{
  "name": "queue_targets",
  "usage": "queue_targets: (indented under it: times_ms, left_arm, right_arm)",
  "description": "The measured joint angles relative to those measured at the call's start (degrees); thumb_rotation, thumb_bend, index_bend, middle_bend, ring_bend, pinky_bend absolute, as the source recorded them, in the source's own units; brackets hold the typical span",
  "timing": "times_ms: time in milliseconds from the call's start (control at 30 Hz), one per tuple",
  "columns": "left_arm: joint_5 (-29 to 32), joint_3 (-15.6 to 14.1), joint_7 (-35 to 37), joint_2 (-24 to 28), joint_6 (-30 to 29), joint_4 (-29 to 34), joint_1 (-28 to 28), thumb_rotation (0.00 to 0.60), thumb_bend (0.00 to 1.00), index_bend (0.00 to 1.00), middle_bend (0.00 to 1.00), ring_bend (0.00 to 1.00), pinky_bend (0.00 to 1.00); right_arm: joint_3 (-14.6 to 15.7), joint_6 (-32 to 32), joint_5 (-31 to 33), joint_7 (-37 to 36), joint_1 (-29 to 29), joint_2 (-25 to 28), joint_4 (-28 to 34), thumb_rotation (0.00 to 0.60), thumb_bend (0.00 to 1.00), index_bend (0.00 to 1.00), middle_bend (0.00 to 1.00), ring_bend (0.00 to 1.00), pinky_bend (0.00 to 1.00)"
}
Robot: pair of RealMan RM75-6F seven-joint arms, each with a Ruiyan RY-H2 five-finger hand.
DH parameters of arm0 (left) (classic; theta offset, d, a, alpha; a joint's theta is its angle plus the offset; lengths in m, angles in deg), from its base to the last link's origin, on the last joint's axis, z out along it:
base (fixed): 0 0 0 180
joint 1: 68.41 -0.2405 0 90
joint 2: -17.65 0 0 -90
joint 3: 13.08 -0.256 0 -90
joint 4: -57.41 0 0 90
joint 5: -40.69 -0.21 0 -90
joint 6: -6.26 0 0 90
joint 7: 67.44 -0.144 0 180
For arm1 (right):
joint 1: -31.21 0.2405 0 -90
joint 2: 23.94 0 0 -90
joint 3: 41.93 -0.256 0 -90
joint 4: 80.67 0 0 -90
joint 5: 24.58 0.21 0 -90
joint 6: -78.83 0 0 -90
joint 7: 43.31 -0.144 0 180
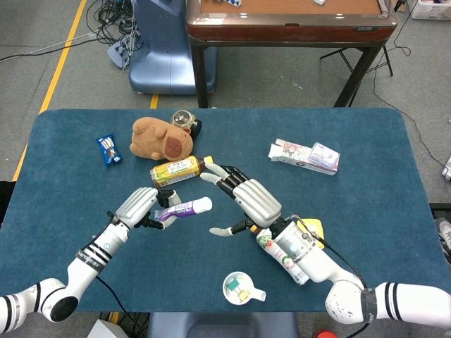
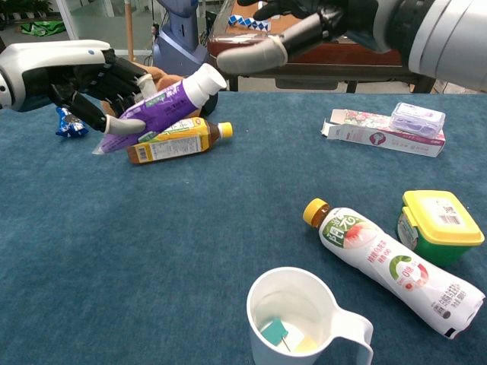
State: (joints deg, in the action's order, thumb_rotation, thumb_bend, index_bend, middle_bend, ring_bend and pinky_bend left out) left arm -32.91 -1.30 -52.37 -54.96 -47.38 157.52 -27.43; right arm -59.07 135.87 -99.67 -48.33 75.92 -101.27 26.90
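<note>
— What's the left hand got?

— A purple tube w/ a white cap, fingers wrapped round the crimped end, cap end sticking out toward the right hand. It's held tilted, lifted off the blue table (chest view shows air under it), prob. so the cap end is free.

— And the right hand?

— Open, fingers spread, holding nothing. It hovers just beside the cap, not touching as far as I can tell.

— What's round them?

— A yellow-capped tea bottle lies flat just beyond the tube, a plush capybara past that. Under the right wrist: a white bottle w/ orange cap on its side, and near it a white cup and a green tub w/ yellow lid.
</note>
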Motion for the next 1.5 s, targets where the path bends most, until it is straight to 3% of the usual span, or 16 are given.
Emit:
queue_targets:
  times_ms: [167,500,1500]
  left_arm:
    - [-0.01,0.34,-0.69,-1.09,-0.28,0.0,0.35,0.6,0.43,0.54,0.67,0.53,0.43]
    - [3.39,1.65,-4.38,-3.35,-0.39,0.54,1.61,0.6,0.44,0.56,0.7,0.56,0.43]
    - [2.31,2.25,-2.96,-2.66,-1.52,0.74,1.06,0.6,0.44,0.57,0.7,0.56,0.43]
  right_arm:
    - [-1.62,-1.45,1.2,-7.36,0.68,-1.11,-0.74,0.46,0.0,0.0,0.0,0.0,0.0]
    - [-3.41,-3.59,5.86,-9.5,3.66,-5.93,-4.26,0.451,0.0,0.0,0.0,0.0,0.0]
    - [-3.48,-7.16,5.13,-21.77,4.29,-10.15,-9.41,0.438,0.0,0.0,0.0,0.0,0.0]
